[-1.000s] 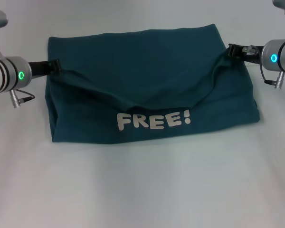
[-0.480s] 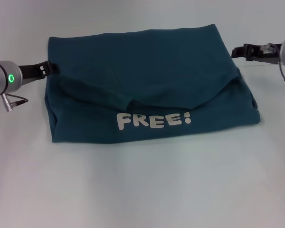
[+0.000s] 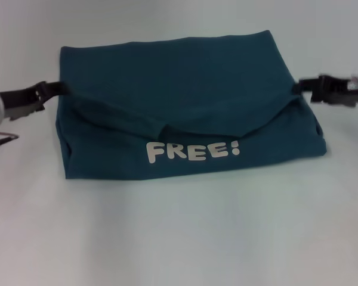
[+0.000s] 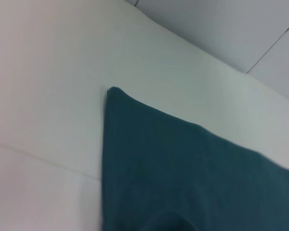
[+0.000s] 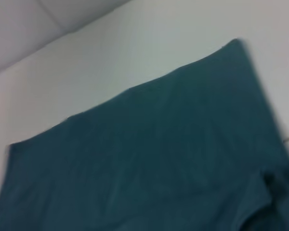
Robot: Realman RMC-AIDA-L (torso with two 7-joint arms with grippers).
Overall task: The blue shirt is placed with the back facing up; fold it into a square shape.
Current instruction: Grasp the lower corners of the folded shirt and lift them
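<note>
The blue shirt [image 3: 185, 107] looks soft and limp; pinch its side edges. Left gripper [image 3: 48, 90] and right gripper [image 3: 307, 88] sit at mid-left and mid-right; whether their fingers are spread, I cannot tell

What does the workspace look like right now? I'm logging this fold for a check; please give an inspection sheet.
Surface: white table, bare around the cloth.
Job's things: shirt folded into a rough rectangle, FREE! print facing up near the front edge, a loose curved flap across the middle.
Clutter: nothing seen.
Grippers: left gripper at the shirt's left edge; right gripper at its right edge.
Cables: thin wire by the left arm.
Surroundings: grey panels with dark seams beyond the table's edge.
</note>
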